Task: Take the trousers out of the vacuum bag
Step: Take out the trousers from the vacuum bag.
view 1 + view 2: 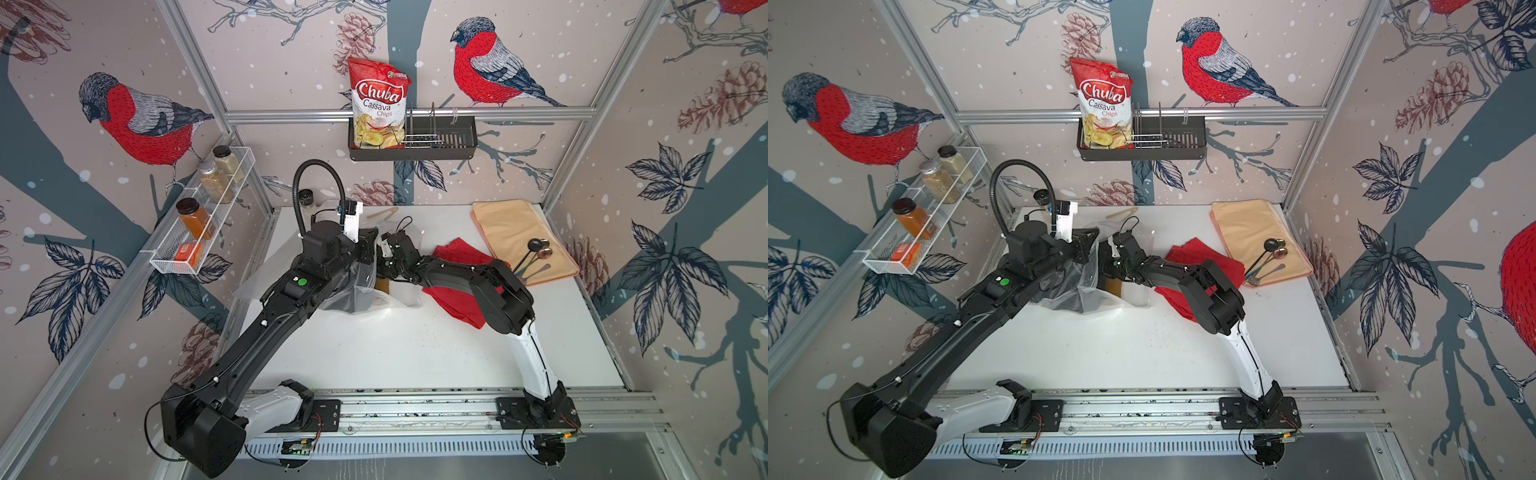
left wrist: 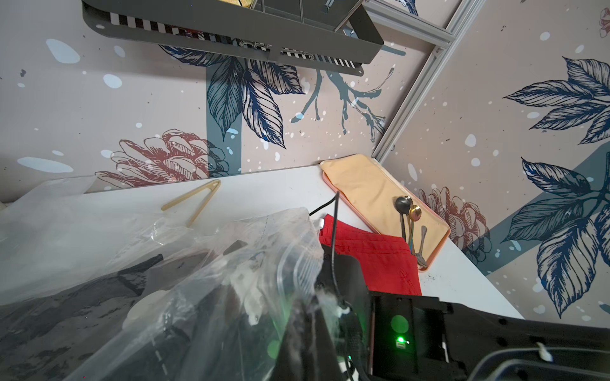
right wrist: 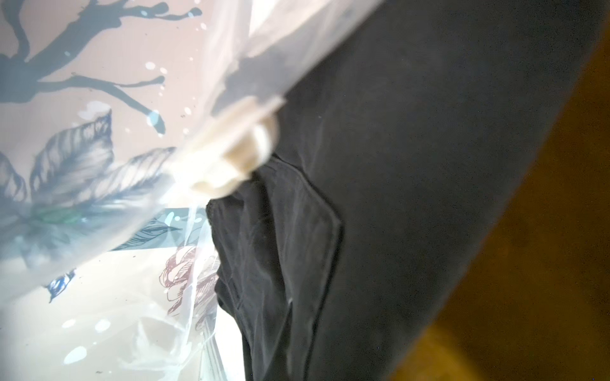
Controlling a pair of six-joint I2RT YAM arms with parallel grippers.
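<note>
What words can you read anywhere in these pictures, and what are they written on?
"Chuba": big white letters on the red band of the chips bag.
"Cassava": dark letters on the same bag, just under that.
"Chips": small red letters below "Cassava".
Green logo at the bag's top corner: too small to read.
Labels on the spice jars and the orange box: too small to read.

I record my white tabletop carrying four items directly: the clear vacuum bag, crumpled, left of centre; a red cloth to its right; a peach mat in the far right corner; wooden tongs near the back edge.
</note>
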